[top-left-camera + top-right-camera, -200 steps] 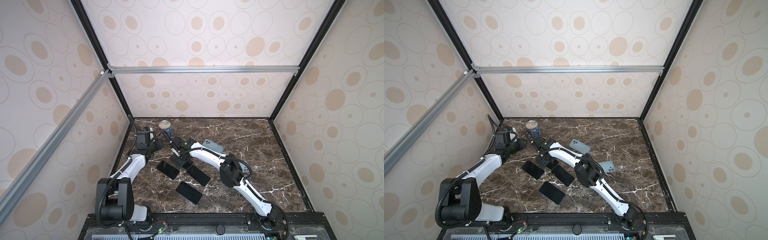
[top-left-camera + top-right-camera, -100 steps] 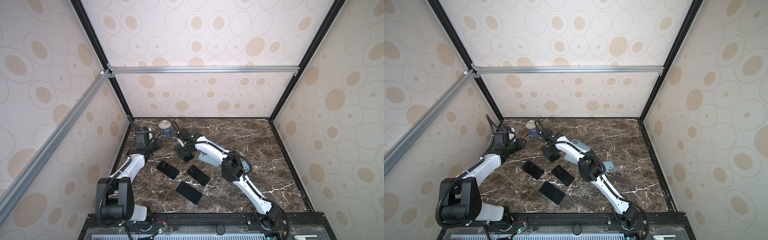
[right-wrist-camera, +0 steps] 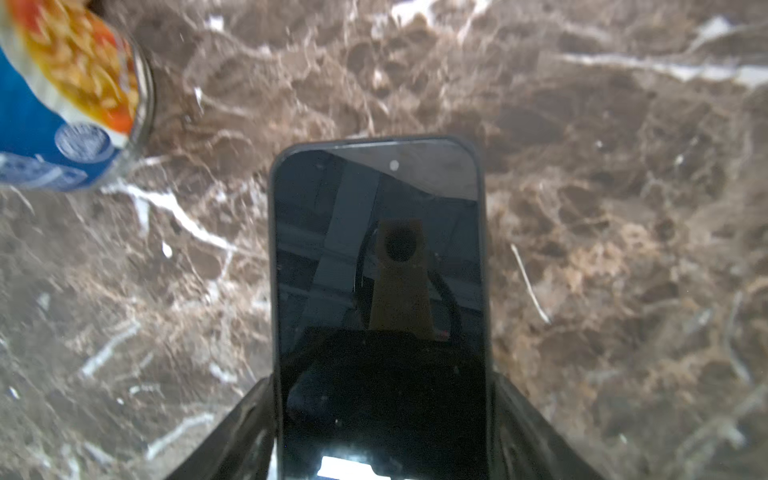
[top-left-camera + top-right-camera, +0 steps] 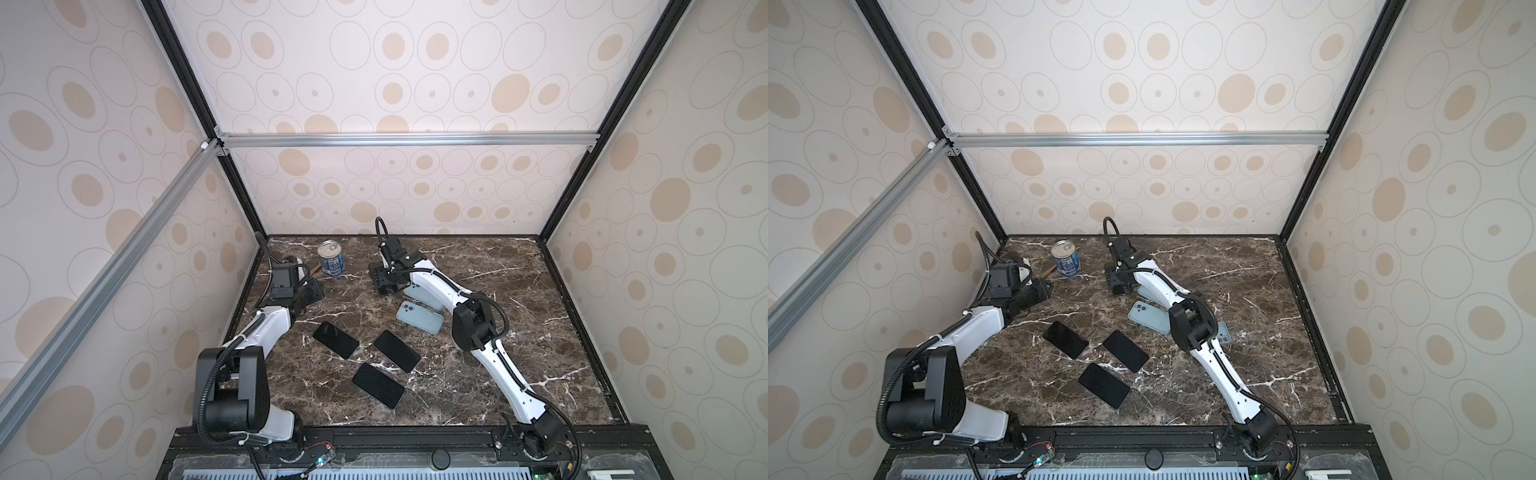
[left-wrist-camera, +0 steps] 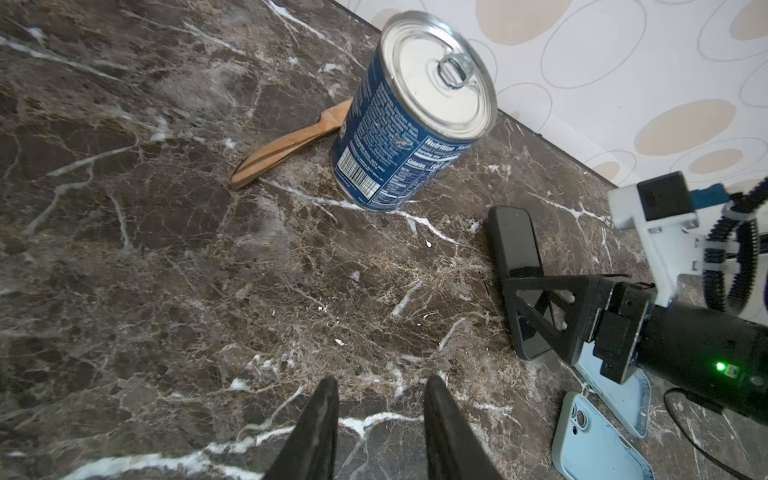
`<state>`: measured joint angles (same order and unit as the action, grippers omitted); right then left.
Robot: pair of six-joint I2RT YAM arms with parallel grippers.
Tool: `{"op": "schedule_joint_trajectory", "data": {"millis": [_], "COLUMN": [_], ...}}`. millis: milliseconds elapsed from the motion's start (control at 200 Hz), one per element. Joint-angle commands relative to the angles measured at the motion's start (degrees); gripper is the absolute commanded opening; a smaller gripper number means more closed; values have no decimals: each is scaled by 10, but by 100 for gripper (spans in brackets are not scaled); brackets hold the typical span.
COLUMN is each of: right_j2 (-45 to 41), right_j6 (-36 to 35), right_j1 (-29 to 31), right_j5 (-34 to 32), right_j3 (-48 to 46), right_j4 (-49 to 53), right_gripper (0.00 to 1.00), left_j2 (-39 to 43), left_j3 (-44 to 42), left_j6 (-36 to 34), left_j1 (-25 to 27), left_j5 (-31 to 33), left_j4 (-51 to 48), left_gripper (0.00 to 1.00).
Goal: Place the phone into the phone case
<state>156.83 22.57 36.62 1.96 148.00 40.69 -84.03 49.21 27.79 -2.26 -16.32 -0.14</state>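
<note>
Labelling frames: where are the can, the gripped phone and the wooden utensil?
can (image 5: 430, 81): left wrist view, on its silver lid.
gripped phone (image 3: 380, 291): right wrist view, middle of its screen.
wooden utensil (image 5: 289, 146): left wrist view, mid-handle.

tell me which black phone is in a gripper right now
The phone near the can, clamped in the right gripper. The other three phones lie flat on the table, untouched.
</note>
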Motion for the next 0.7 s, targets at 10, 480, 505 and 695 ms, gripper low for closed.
{"op": "schedule_joint_trajectory", "data": {"millis": [10, 480, 505, 695], "right_j2": [24, -47, -64, -245], "right_j6": [13, 13, 5, -41], "right_j1": [5, 8, 10, 22], "right_j5": [35, 127, 130, 137], "right_j3": [13, 7, -1, -192], "right_j4": [-89, -103, -95, -83], "right_gripper": [76, 91, 91, 90], "left_j2": [3, 35, 38, 59], "left_j3": [6, 2, 1, -4], "left_j6": [-8, -5, -3, 11], "left_j1": [-5, -5, -5, 20], "left_j5": [11, 13, 9, -8], "left_j4": [-2, 3, 5, 24], "left_gripper": [35, 35, 35, 35]}}
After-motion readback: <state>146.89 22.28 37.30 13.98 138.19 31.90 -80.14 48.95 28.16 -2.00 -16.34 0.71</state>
